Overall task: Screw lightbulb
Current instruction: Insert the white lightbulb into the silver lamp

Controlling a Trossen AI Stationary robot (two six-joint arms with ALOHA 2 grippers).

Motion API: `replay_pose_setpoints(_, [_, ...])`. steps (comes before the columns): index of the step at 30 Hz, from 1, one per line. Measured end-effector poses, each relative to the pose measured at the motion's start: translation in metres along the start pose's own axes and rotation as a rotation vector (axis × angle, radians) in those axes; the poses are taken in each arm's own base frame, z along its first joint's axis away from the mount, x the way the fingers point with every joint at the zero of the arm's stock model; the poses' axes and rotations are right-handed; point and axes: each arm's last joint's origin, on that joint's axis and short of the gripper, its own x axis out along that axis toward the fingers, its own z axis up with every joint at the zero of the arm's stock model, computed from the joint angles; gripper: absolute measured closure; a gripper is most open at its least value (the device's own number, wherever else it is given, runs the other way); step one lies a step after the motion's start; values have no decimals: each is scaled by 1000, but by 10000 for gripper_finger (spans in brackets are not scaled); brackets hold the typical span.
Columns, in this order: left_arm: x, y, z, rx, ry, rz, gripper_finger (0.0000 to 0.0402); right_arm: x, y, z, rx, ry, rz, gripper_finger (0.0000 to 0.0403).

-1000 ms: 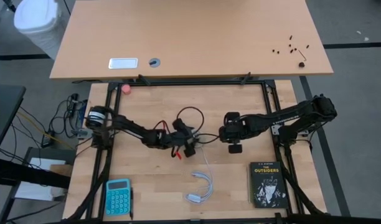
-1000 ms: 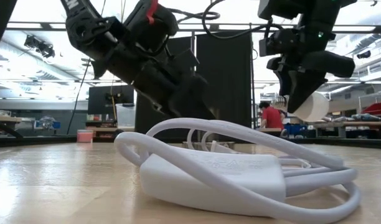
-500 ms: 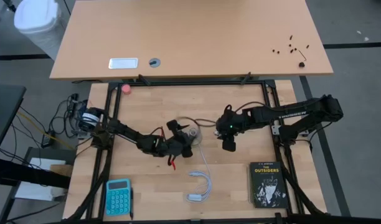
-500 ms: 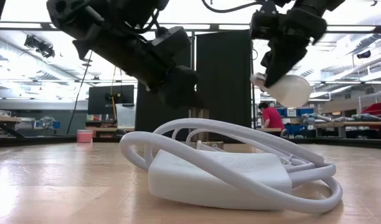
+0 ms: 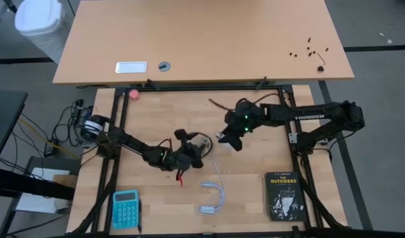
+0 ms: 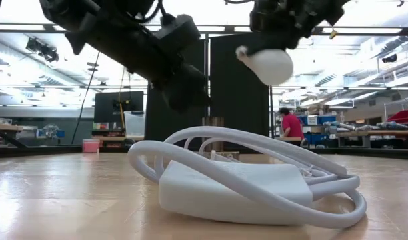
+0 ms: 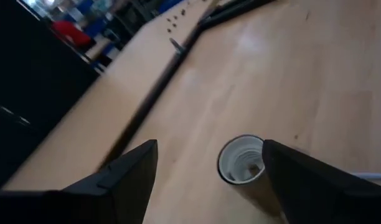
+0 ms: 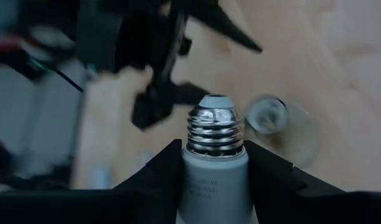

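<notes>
The bulb (image 8: 214,155) is in the right gripper (image 8: 212,163). The two dark fingers (image 8: 159,171) press on its white neck from both sides, so this gripper is closed tight on the bulb. The shiny screw end sticks out in front of the fingers. In the low view the round white end of the bulb (image 6: 269,65) hangs up in the air, well above the table (image 6: 57,193), under the right gripper (image 6: 284,27).

Out past the screw end, a little to one side, sits the socket (image 8: 268,115) on the wood. It does not touch the bulb. From above, the right gripper (image 5: 230,137) is near the socket (image 5: 203,141), with a small gap between them.

The left gripper (image 7: 209,171) is just beside the socket (image 7: 241,160). Its fingers (image 7: 131,174) stand wide apart, one on each side of the socket, and do not touch it. The socket is a round white cup with its open mouth up. From above, the left gripper (image 5: 192,151) is raised above the table, right next to the socket.

Nearer the table's front lies a white cord (image 5: 216,197) with a plug block. In the low view the cord (image 6: 244,177) fills the front. A book (image 5: 283,196) lies below the right gripper, well apart. A blue calculator (image 5: 125,209) lies far off by the left corner.
</notes>
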Motion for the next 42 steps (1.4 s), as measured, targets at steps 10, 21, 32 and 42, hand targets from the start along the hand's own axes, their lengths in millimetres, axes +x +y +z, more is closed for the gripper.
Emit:
replay_pose_setpoints(10, [-12, -3, 7, 80, -31, 109, 108, 25, -22, 6, 167, 47, 172, 252])
replay_pose_setpoints(21, [-18, -7, 11, 344, -52, 94, 108, 59, -63, 11, 578, 93, 274, 252])
replay_pose_setpoints(32, [-16, -6, 16, 790, -83, 79, 108, 63, -68, 22, 687, 116, 469, 252])
replay_pose_setpoints(42, [-33, -6, 31, 788, -104, 200, 116, 57, -78, 25, 666, 106, 489, 252])
